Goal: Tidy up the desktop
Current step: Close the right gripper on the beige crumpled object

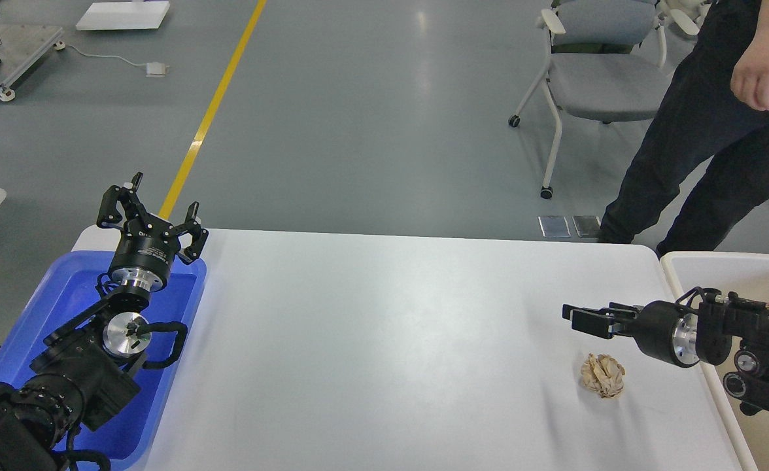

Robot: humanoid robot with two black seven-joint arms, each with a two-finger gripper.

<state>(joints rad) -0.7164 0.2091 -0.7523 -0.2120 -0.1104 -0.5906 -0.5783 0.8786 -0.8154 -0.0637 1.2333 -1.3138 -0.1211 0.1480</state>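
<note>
The white desktop [384,327] fills the middle of the head view. A crumpled beige paper ball [602,375] lies on it near the right end. My right gripper [577,318] points left, hovering just above and behind the ball, apart from it and holding nothing. Its two fingers overlap side-on, so the gap is unclear. My left gripper [159,199] is open and empty, raised over the far edge of the blue plastic tray [64,294].
A cream-white tub [685,265] stands off the desktop's right end, under my right arm. A person in dark clothes [698,131] stands beyond the far right corner, next to a grey chair [594,72]. A yellow floor line [208,118] runs behind the table.
</note>
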